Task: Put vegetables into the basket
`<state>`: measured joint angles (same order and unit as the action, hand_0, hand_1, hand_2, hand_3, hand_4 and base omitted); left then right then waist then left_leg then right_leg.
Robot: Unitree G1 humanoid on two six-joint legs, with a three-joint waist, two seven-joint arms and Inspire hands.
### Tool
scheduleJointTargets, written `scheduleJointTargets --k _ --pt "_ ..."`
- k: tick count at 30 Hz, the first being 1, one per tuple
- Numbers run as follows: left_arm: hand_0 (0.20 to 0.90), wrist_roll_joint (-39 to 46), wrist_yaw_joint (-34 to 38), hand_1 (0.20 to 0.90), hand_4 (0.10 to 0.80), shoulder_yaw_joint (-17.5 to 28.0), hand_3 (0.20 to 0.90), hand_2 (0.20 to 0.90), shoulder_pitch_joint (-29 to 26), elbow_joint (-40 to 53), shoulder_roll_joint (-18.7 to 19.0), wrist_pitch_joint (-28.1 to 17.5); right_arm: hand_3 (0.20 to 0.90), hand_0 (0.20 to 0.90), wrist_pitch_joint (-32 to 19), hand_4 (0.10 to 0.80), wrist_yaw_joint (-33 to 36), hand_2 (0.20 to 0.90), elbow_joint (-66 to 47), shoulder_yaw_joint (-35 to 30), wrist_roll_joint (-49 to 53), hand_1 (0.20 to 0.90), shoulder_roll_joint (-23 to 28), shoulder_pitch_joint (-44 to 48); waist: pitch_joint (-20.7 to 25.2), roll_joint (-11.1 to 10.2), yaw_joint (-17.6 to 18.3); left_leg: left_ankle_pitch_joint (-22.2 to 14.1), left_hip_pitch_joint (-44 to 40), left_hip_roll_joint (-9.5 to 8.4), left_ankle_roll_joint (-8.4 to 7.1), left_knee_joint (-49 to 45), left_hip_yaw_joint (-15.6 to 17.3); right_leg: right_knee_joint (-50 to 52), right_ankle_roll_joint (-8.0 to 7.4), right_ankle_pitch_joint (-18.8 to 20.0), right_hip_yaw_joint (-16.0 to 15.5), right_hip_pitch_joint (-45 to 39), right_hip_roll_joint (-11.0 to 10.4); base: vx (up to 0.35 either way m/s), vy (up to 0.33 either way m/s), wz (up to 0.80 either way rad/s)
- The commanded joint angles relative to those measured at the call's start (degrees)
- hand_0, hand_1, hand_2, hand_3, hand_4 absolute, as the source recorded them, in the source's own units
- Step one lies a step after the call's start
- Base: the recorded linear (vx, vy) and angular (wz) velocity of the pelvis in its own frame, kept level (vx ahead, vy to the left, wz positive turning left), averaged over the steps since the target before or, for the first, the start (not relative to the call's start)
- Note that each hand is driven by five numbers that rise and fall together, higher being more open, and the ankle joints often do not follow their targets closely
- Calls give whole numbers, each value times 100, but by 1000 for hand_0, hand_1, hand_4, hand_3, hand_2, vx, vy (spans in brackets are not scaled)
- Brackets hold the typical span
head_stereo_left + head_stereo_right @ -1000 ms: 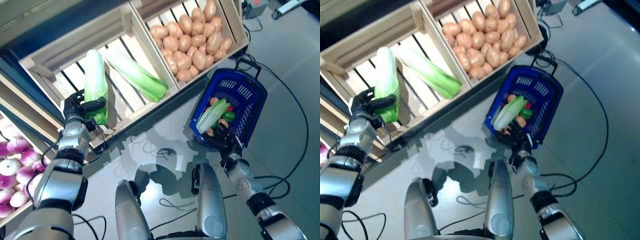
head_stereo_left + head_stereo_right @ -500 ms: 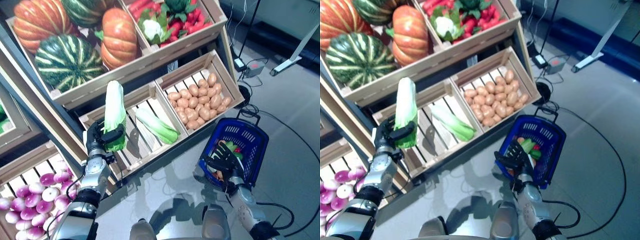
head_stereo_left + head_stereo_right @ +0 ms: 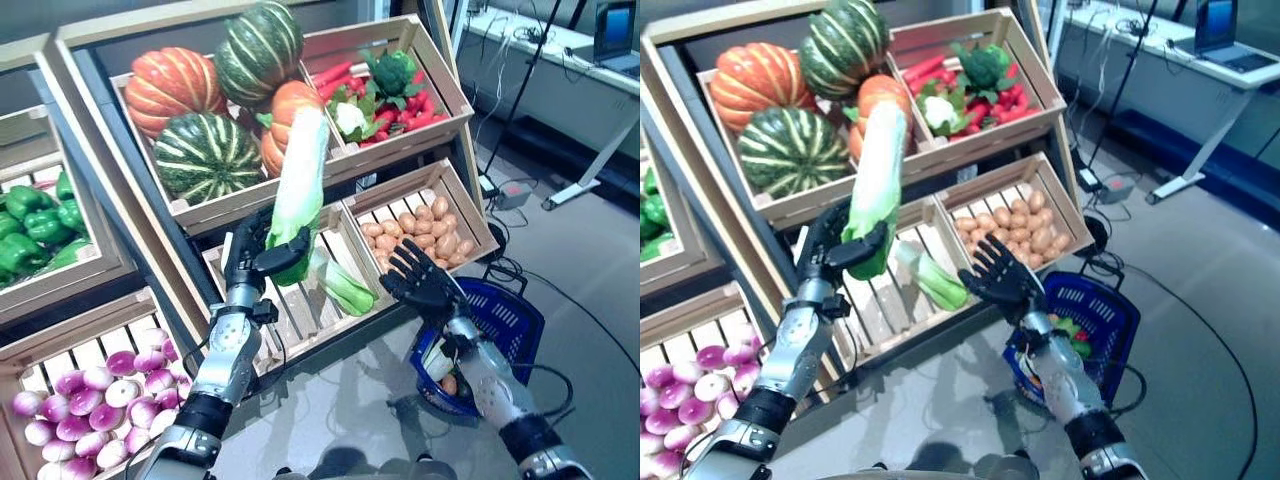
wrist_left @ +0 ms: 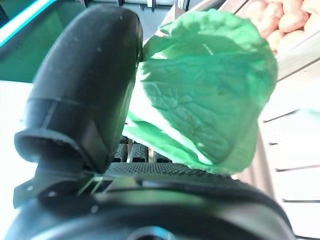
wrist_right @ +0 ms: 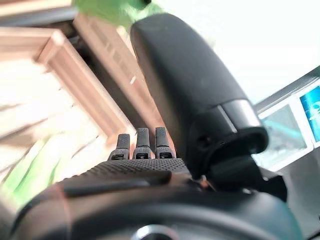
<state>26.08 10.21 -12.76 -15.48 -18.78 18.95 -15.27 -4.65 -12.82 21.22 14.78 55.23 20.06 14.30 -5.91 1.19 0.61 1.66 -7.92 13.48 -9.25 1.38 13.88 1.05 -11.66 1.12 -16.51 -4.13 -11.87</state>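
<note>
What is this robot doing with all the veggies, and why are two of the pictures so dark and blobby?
This is a robot shaped like a person, standing at a vegetable stand. Two pictures come from cameras in its head, looking down. The dark, blobby ones come from small cameras on its wrists, so each hand fills the view. Its left hand is curled round a long cabbage and holds it up in the air. Its right hand is open and holds nothing. On the floor stands a blue basket with some vegetables already inside. The wooden crates hold pumpkins, potatoes, another cabbage and purple onions.
</note>
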Motion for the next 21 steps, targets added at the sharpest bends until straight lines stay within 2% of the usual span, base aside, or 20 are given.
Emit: scheduleJointTargets --k 1,5,9,15,21 --pt "300 -288 -190 300 400 -211 300 300 -900 447 382 -427 900 900 -117 800 -393 900 -359 -323 704 900 -97 964 310 -272 -120 -7 137 -323 199 245 -198 -254 289 -111 -264 -383 70 4 -40 17" --pt "300 -593 -367 300 400 -556 300 300 -1109 543 300 -330 900 900 -71 800 -504 900 -277 -415 1075 900 -73 1397 376 -327 -152 -71 116 -369 241 304 -235 -354 275 -56 -233 -400 99 4 -22 12" --pt "300 -860 -470 300 400 -791 300 300 -1238 677 377 -193 900 900 -96 800 -493 900 -244 -418 950 900 67 1714 426 -355 -176 -120 75 -406 254 335 -248 -448 258 -11 -200 -437 113 4 -3 1" --pt "300 -932 -564 300 400 -936 300 300 -1359 596 424 -179 900 900 -101 800 -570 900 -206 -390 1024 900 170 2132 430 -367 -195 -160 47 -422 259 344 -278 -501 266 -12 -130 -471 141 0 0 0" --pt "300 -1092 -566 300 400 -1033 300 300 -1433 497 399 -246 900 900 103 800 -407 900 -210 -363 1084 900 153 2422 477 -373 -208 -202 -18 -427 253 359 -294 -534 265 -37 -67 -542 151 6 3 0"
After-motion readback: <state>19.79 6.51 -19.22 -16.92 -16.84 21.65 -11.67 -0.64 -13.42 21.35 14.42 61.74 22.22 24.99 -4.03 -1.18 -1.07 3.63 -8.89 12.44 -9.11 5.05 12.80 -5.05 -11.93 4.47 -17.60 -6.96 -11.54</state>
